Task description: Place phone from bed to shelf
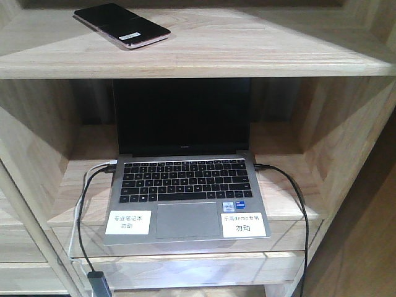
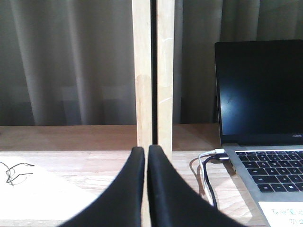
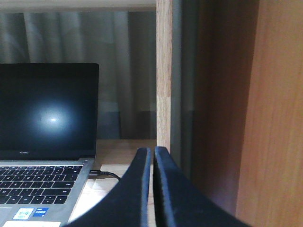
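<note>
Only the front-facing view shows me the phone [image 1: 122,25]: it lies flat on the upper board of the shelf [image 1: 260,46], toward the left, set at a slant to the board's front edge. Neither of my wrist views catches it. The phone is a slim, glossy black slab with a faint crease across its middle, a small white barcode sticker near one end, and a pinkish metal edge along the side facing the camera. Nothing touches it.

Below it, in the compartment underneath, stands an open grey laptop [image 1: 185,185] with a dark screen, two white labels on its palm rest, and cables [image 1: 83,204] plugged into both sides and hanging over the front of the board.

My left wrist view looks into that lower level from the left: my left tool [image 2: 146,153] has its two black fingers pressed together with nothing between them, in front of a pair of upright wooden posts [image 2: 152,71]. The laptop's left side and its plugged cables are to the right, and grey curtains [image 2: 71,61] hang behind.

My right wrist view shows the laptop from the other side, with a soft glare on its screen. My right tool [image 3: 152,153] is likewise closed and empty, beside a wooden side panel.
</note>
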Available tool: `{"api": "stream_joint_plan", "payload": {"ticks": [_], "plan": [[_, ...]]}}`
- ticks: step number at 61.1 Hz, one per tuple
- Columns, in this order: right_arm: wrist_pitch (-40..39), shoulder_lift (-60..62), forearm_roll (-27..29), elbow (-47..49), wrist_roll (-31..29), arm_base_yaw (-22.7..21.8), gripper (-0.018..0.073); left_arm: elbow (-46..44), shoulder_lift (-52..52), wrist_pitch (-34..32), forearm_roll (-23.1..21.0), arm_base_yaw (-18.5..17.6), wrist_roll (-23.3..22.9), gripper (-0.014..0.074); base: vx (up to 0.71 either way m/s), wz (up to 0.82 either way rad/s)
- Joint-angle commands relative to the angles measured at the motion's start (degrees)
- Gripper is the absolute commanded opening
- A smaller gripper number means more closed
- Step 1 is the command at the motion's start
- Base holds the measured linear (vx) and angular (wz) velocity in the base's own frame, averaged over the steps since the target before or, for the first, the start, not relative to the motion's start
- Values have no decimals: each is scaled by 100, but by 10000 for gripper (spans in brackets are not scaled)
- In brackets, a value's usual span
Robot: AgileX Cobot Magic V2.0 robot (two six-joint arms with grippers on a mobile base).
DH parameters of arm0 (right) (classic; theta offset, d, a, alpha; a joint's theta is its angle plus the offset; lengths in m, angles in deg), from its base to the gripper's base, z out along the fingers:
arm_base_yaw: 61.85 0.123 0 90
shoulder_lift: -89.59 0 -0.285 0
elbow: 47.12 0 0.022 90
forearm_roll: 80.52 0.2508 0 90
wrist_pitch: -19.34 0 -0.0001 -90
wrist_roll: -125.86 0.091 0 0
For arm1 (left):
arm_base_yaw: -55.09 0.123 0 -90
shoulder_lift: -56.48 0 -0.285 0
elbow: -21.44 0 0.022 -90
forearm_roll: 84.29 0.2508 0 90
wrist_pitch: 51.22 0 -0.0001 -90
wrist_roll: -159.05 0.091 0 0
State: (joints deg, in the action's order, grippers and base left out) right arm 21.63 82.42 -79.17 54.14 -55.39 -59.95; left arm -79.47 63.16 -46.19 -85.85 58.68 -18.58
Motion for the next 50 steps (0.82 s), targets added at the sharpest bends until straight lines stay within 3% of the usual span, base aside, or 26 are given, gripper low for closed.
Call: {"api": "stream_joint_plan", "payload": {"ticks": [1,50], "plan": [[-390,73,-65,-60,-72,-36,-5,-143,-41,-412,-56,-36,-50,1,0,0],[-390,73,-65,-60,-72,-36,-5,-143,-41,-412,-56,-36,-50,1,0,0]]}}
